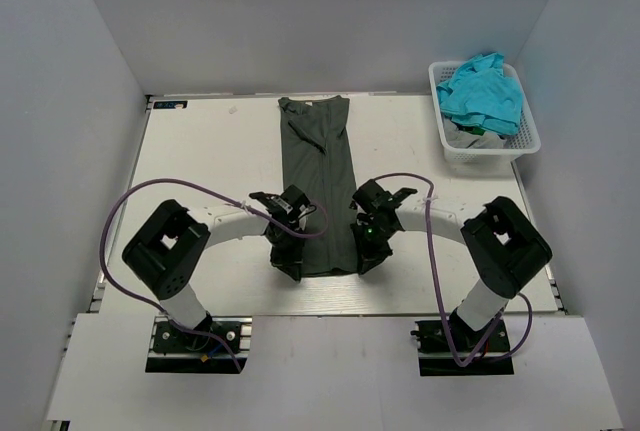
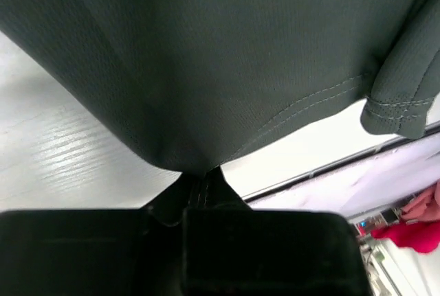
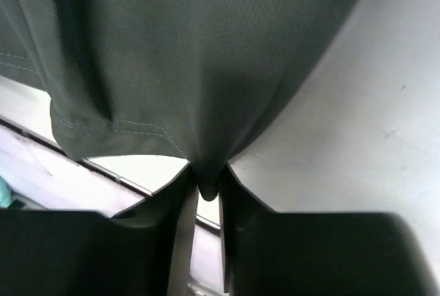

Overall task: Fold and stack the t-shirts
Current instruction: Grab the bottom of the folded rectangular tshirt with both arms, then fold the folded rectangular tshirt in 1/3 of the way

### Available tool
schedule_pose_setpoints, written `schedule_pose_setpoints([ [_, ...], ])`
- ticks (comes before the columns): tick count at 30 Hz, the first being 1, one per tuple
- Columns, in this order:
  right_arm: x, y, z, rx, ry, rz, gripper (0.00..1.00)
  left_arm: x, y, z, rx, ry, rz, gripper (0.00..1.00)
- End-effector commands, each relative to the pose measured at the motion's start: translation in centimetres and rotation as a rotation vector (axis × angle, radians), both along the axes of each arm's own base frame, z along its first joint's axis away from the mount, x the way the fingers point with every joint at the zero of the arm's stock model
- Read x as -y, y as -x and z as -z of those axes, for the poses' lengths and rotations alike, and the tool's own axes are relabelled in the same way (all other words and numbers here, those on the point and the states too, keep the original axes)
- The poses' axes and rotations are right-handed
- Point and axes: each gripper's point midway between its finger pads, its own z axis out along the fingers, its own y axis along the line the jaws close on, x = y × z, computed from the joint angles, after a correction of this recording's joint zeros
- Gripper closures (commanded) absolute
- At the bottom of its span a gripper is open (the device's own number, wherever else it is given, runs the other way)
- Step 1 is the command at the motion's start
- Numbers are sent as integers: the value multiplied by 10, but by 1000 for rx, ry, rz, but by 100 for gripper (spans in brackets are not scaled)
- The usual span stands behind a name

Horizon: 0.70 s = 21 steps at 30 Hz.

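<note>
T-shirt pinched; basket apart, seemingly full.

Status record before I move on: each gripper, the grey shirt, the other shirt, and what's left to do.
left gripper: shut on the grey t-shirt, at its near left corner
right gripper: shut on the same shirt, at its near right corner
grey t-shirt: folded into a long narrow strip on the table, running away from the arms
turquoise t-shirt: bunched in the white basket, far right
left to do: fold the strip shorter; turquoise t-shirt not yet folded; no stack yet
</note>
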Motion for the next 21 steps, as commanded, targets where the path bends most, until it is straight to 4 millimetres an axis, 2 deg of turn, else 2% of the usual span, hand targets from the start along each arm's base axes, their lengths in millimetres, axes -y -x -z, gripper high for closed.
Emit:
schedule_pose_setpoints([
  [1, -6, -21, -5, 79, 7, -10, 97, 8, -23, -5, 106, -3, 10, 100],
  [3, -9, -30, -10, 111, 15, -16, 100, 9, -26, -9, 119, -3, -2, 100],
  [7, -14, -46, -23, 161, 21, 6, 100, 15, -56, -33, 211, -17, -51, 100],
  [8, -13, -57, -30, 194, 45, 28, 100, 12, -58, -35, 216, -44, -66, 100],
  [10, -7, -64, -33, 218, 99, 57, 100, 17, -69, -48, 242, -9, -85, 100],
  [11, -10, -75, -44, 246, 111, 68, 100, 18, -70, -52, 240, -8, -94, 100],
  [12, -12, -83, -47, 268, 110, 80, 100, 19, -80, -61, 266, -7, -109, 100],
  [13, -25, -101, -68, 318, 76, 96, 100, 19, -86, -68, 287, -16, -115, 100],
  [15, -29, -109, -75, 329, 67, 104, 100, 13, -94, -73, 292, -62, -140, 100],
  [17, -33, -128, -88, 368, 78, 127, 100, 18, -106, -80, 306, -78, -145, 100],
  [18, -30, -132, -89, 375, 97, 131, 100, 16, -113, -86, 309, -89, -161, 100],
  [20, -33, -147, -89, 387, 114, 129, 100, 10, -124, -81, 294, -123, -176, 100],
  [21, -34, -159, -92, 403, 120, 146, 100, 7, -137, -87, 315, -127, -203, 100],
])
